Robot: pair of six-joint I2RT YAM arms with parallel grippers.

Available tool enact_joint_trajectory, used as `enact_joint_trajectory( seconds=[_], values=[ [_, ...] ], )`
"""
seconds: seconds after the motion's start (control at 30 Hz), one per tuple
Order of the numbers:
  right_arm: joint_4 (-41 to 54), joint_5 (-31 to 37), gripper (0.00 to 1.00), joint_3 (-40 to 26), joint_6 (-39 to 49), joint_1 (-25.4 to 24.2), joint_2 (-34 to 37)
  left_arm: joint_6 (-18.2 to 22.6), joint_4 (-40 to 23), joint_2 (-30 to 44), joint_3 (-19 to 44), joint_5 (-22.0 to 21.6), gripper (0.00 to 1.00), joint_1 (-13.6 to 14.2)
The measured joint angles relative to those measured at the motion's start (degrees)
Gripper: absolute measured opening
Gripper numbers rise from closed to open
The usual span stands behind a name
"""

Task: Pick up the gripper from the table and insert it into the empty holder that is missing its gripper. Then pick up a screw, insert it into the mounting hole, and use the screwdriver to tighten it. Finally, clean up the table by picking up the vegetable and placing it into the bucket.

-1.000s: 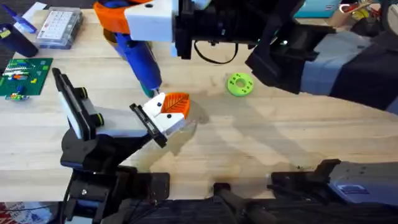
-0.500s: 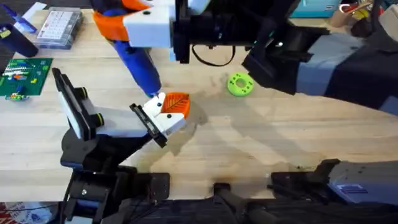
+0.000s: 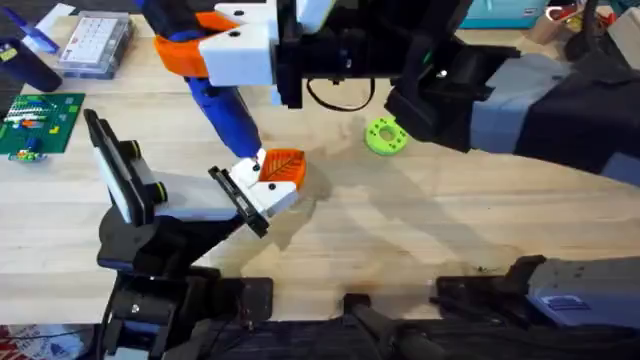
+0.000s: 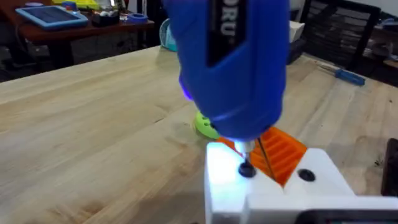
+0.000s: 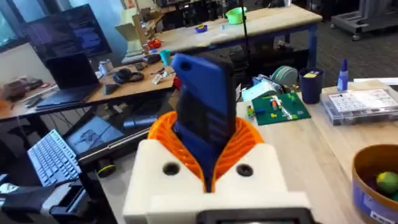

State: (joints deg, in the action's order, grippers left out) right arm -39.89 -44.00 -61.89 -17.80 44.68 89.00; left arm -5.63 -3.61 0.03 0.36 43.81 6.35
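From above, the right hand [image 3: 235, 50] is clamped on the blue screwdriver [image 3: 228, 108], which slants down to the gripper [image 3: 272, 180] seated on the holder [image 3: 238, 200] of my own left arm, with a lime-green ring [image 3: 385, 136] lying near it. The left wrist view adds the close detail: the screwdriver's metal tip meets a dark screw [image 4: 247, 169] in the gripper's white top, lit by the tool's glow. The right wrist view shows the orange pads [image 5: 249, 140] pressed around the tool's blue body and, off to one side, the bucket [image 5: 373, 180] holding a greenish thing; whether the left hand is open I cannot tell.
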Motion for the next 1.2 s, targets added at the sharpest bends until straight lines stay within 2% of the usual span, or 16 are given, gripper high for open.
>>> enact_joint_trajectory(
  seconds=[1.2],
  values=[
    [-0.8,-0.4,0.040,-0.1,-0.2,0.5,1.2,-0.2,0.0,0.0,0.0,0.0,0.014,0.0]
  ],
)
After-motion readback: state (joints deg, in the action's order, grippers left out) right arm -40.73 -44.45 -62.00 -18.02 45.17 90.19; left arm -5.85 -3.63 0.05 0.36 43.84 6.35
